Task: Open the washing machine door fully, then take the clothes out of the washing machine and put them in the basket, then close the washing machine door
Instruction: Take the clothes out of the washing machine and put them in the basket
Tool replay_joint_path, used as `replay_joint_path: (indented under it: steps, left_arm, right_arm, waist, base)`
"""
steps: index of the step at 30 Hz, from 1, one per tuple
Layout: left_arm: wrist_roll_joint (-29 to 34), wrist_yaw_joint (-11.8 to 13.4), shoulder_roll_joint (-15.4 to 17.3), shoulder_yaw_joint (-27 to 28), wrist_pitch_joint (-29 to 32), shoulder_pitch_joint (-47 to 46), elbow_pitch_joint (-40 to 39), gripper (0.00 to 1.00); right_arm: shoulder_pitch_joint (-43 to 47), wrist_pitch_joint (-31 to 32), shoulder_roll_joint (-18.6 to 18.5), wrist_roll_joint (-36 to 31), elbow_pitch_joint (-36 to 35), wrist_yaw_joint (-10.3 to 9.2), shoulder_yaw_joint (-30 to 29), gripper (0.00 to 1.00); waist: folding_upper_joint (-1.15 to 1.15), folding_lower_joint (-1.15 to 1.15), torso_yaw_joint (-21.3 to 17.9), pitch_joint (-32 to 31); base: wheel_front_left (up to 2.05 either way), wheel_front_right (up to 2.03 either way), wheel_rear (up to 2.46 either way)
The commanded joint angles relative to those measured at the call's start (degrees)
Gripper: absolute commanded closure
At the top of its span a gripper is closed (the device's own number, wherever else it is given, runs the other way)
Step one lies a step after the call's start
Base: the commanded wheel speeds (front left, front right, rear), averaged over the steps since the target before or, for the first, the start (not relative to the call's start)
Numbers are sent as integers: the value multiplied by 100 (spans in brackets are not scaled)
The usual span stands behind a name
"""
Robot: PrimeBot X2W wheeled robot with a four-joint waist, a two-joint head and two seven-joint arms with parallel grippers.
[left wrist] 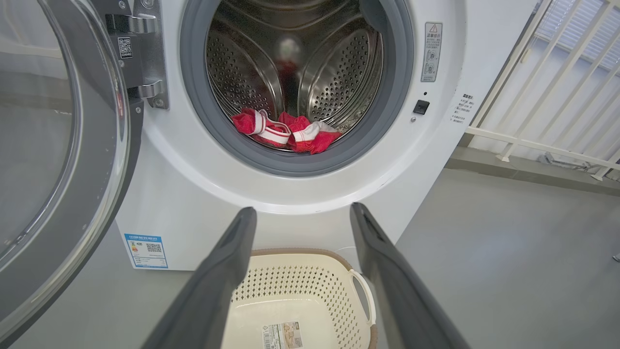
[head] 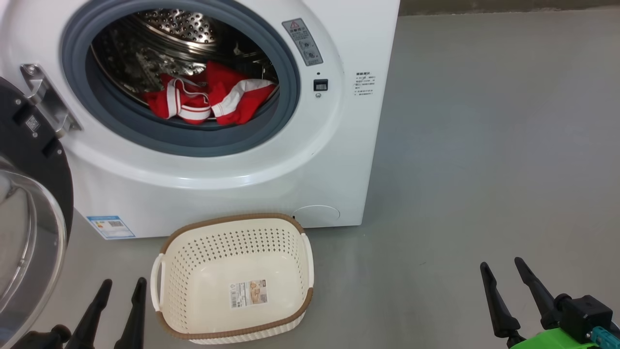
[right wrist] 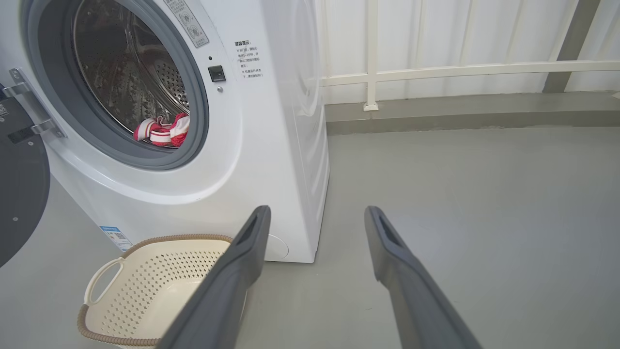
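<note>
Grey floor (head: 484, 145) fronting white washing machine (head: 339, 160). Left gripper (head: 124, 281) and right gripper (head: 500, 261), both spread and empty, low before machine. Basket (head: 232, 218) at machine's foot, barcode sticker (head: 248, 293) inside. Red clothes (head: 232, 104) in drum (head: 184, 29). Washing machine door (head: 29, 145) swung open leftward. Blue label (head: 110, 227) lower left, print illegible.

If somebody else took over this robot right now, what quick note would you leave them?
Left gripper: open, empty, low beside the basket.
Right gripper: open, empty, above the floor at right.
Washing machine door: swung wide open, at left.
Clothes: red heap inside the washing machine.
Basket: on the floor before the machine, no clothes in it.
Done: door open. Left: clothes into basket, close door.
</note>
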Motion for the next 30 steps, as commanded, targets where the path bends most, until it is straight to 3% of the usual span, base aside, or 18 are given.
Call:
replay_joint_path:
  steps: [1, 9, 30]
  left_arm:
    - [23, -11, 121, 244, -47, -225, -156, 0]
    - [2, -11, 133, 279, -47, -273, -218, 0]
    - [40, -11, 93, 390, -47, -341, -251, 0]
  right_arm:
    - [-155, -69, -72, -3, -144, 9, 124, 0]
    - [-194, -69, -38, -40, -149, 9, 147, 0]
    - [-260, -69, -2, -54, -121, 9, 175, 0]
  waist:
    - [0, 0, 3, 15]
    - [0, 0, 5, 78]
    - [0, 0, 43, 126]
  base:
    - [0, 0, 0]
    - [26, -29, 3]
    - [93, -97, 4]
